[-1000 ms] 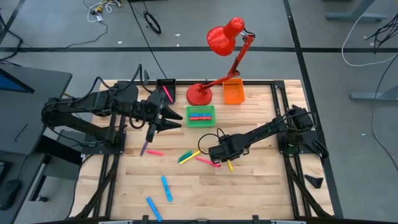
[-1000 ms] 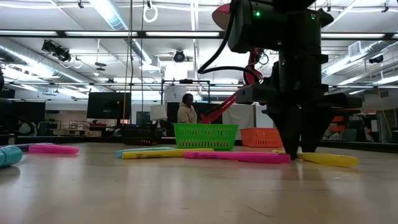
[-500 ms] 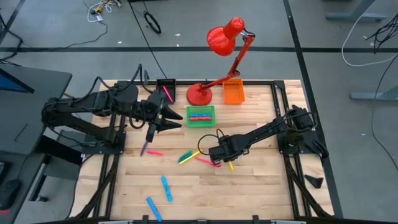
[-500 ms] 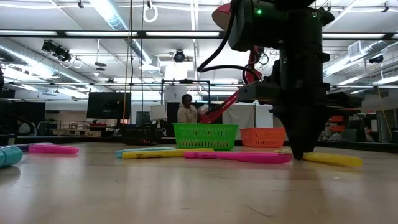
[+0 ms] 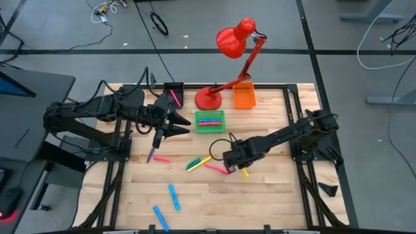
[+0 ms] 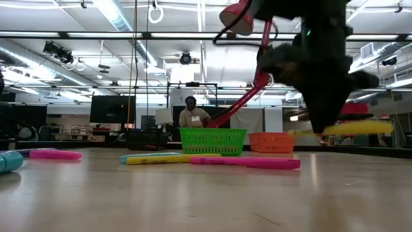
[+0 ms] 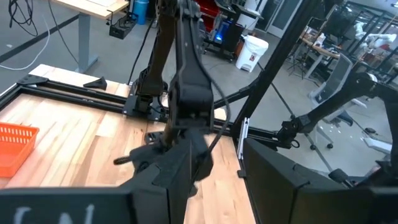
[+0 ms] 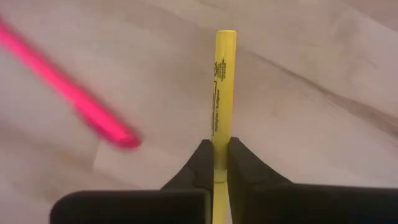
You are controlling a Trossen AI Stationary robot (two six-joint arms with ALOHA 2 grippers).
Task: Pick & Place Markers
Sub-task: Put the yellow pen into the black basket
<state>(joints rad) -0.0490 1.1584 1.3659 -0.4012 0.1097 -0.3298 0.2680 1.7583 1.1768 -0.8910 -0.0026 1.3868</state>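
R gripper point(image 5: 242, 165) mid-table, raised off surface, fingers clamped. L gripper point(image 5: 174, 125) hovers at rear-left, fingers apart.

Right gripper point(image 5: 242, 170) sits mid-table, pinching a marker point(image 8: 221, 93) above the wood, another marker point(image 5: 218, 168) just left of it. Left gripper point(image 5: 185, 125) hovers beside the middle bin point(image 5: 209, 121); one bin point(image 5: 173, 92) behind-left, one point(image 5: 244, 96) behind-right, lamp base point(image 5: 208, 99) between. More markers point(image 5: 174, 195) lie nearer the front.

Right gripper point(image 6: 328, 122) motion-blurred in low view. Yellow marker point(image 8: 222, 106) lower end cut by bottom edge. Pink marker point(image 8: 68, 93) blurred, cut by edge. Left gripper point(image 5: 179, 123) fingers part open.
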